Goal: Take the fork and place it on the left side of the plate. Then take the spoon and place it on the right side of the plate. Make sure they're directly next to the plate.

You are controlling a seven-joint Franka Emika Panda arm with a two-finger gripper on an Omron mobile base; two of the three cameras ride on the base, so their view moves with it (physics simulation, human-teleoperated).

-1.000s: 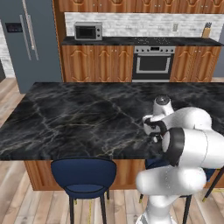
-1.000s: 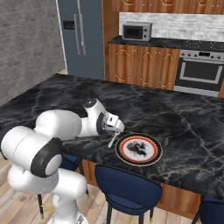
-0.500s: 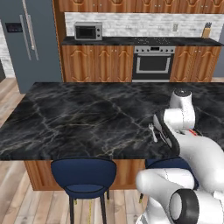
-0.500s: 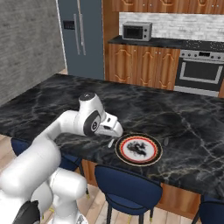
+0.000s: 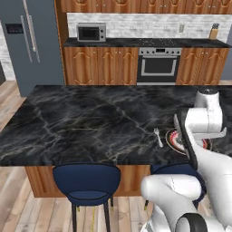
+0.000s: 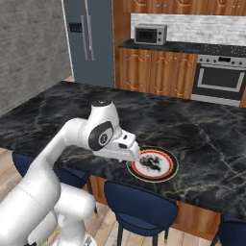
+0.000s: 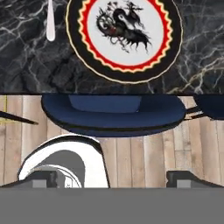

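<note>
- The plate (image 6: pixel 153 164) lies flat near the front edge of the black marble tabletop (image 5: pixel 90 120), toward the right end of that edge in the left base view.
- In the hand view the plate (image 7: pixel 124 38) shows a dark rim, a red and yellow ring and a pale centre with a dark figure on it.
- The fork (image 5: pixel 158 137) lies flat on the tabletop just beside the plate's left rim, close to the front edge; it does not touch the rim.
- In the hand view a pale end of the fork (image 7: pixel 50 22) lies just beside the plate, apart from the rim.
- A thin dark thing (image 6: pixel 183 155) lies on the tabletop just off the plate's right rim in the right base view; too small to tell what it is.
- The gripper (image 6: pixel 134 154) hangs high in front of the front edge of the tabletop, in line with the plate's middle.
- The jaws stand wide apart and hold nothing; 2 dark fingertips (image 7: pixel 39 178) rise at the bottom of the hand view.
- A blue stool (image 7: pixel 114 111) stands on the wood floor (image 7: pixel 144 153) below the front edge, under the plate.
- A 2nd blue stool (image 5: pixel 87 181) stands farther left along that edge.
</note>
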